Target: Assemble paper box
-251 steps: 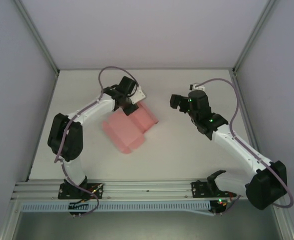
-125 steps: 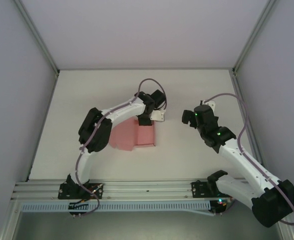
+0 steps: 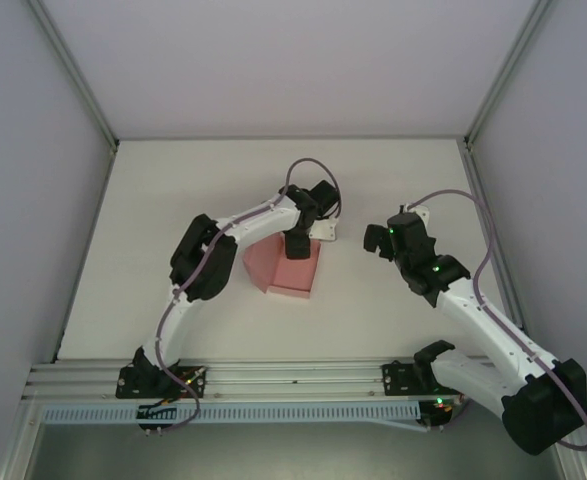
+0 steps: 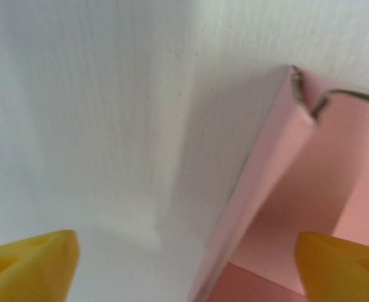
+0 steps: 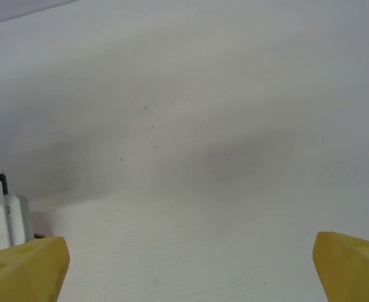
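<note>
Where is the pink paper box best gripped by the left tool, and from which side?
Probably the thin raised wall of the paper box, taken from above. It stands on edge inside the open left tool, so one finger can close on each face.

Pink paper box, half folded, one wall upright between the fingers of the left gripper.

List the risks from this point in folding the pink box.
1. The left tool stands open astride a raised wall of the thin pink paper box; closing off-centre could crease or flatten it.
2. That wall's top corner looks frayed; pulling there might tear it.
3. The right tool hangs open apart from the box, so the box may slide unsteadied.
</note>
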